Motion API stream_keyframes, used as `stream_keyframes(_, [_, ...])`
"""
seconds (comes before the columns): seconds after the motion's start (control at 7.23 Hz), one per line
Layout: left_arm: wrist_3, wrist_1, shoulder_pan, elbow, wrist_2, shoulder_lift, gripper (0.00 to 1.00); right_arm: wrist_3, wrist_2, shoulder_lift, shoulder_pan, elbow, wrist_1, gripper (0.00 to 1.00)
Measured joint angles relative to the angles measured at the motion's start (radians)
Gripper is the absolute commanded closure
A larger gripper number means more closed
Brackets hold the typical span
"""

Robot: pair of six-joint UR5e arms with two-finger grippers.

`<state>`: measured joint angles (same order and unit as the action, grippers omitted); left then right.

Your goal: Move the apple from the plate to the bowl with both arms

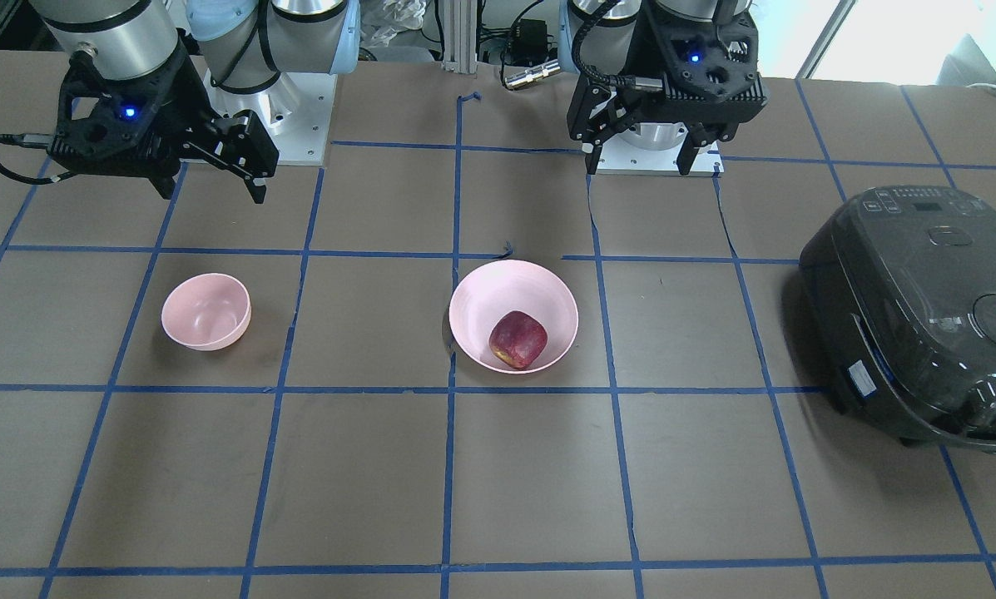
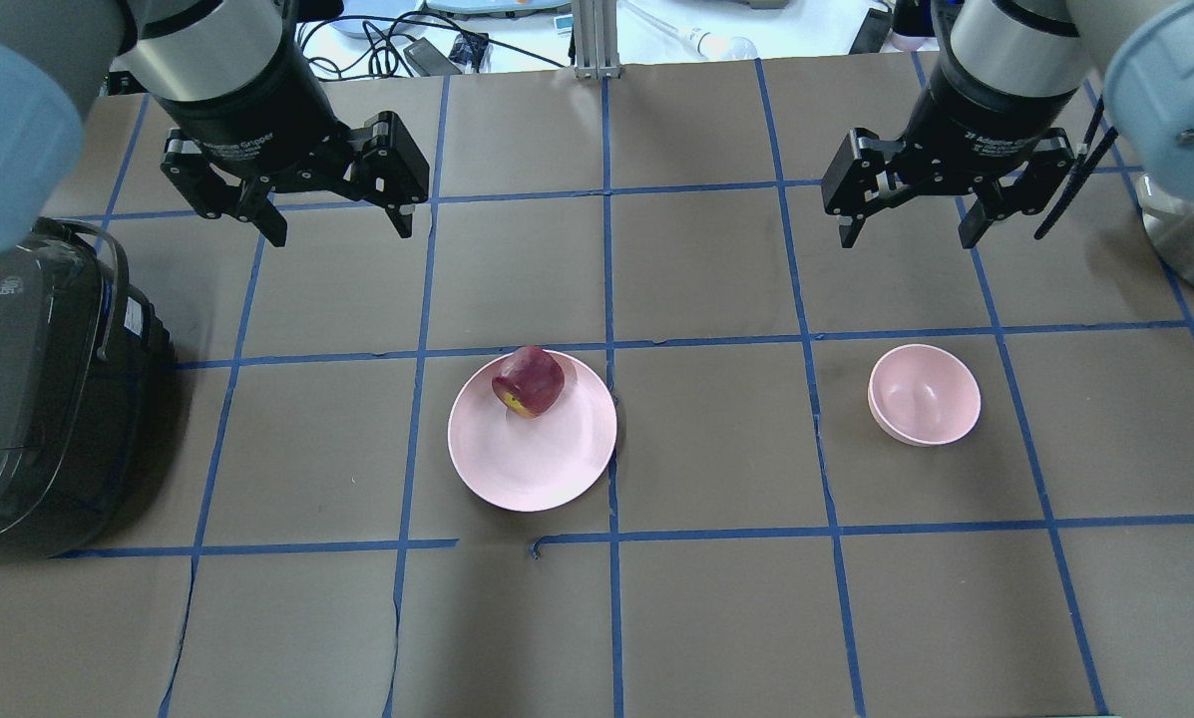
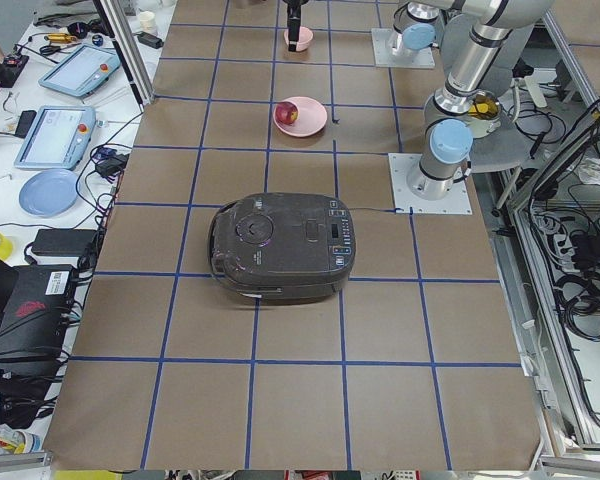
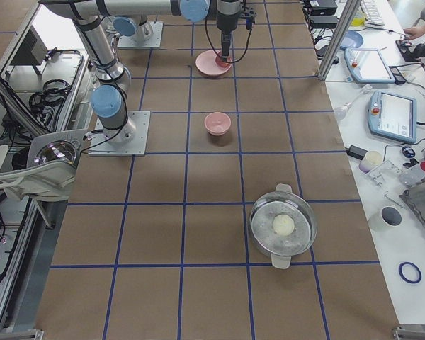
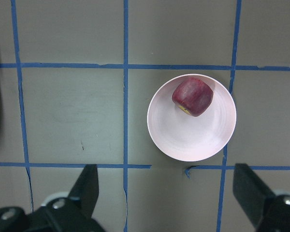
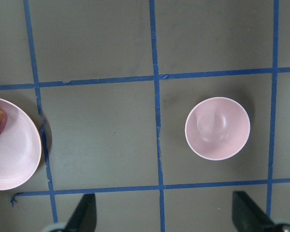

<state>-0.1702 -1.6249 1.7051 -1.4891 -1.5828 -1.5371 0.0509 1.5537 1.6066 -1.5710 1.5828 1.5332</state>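
Observation:
The dark red apple lies in the wide pale-pink plate at mid-table, toward the plate's far side from the robot. The small deep pink bowl stands empty, about two plate-widths to the robot's right of the plate. My left gripper is open and empty, high above the plate's left edge. My right gripper is open and empty, high above the table near the bowl.
A dark rice cooker sits at the robot's left end of the table. A steel pot with a glass lid stands toward the right end. Blue tape lines grid the brown table.

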Motion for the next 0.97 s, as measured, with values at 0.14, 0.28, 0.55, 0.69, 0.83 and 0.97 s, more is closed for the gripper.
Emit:
stream_keyframes(0.14, [0.0,-0.001,0.0,0.001,-0.001,0.0,0.0,0.003,0.002,0.001,-0.003,0.0,0.001,0.0])
stream_keyframes(0.28, [-0.001,-0.001,0.001,0.001,-0.002,0.002,0.0,0.004,0.006,0.002,-0.004,0.0,0.001,0.0])
stream_keyframes(0.55, [0.0,-0.002,0.001,0.001,-0.002,0.003,0.0,0.002,0.013,0.002,-0.004,0.0,0.001,0.0])
stream_keyframes(0.69, [0.0,-0.003,0.001,0.001,-0.002,0.003,0.0,0.0,0.015,0.002,-0.004,0.0,0.001,0.0])
stream_keyframes(0.83, [-0.001,-0.004,0.001,0.001,-0.002,0.008,0.0,-0.002,0.016,0.002,-0.004,0.0,0.002,0.0])
stream_keyframes(0.97, [-0.001,-0.006,0.001,-0.002,-0.002,0.016,0.0,-0.004,0.016,0.002,-0.004,0.0,0.002,0.0])
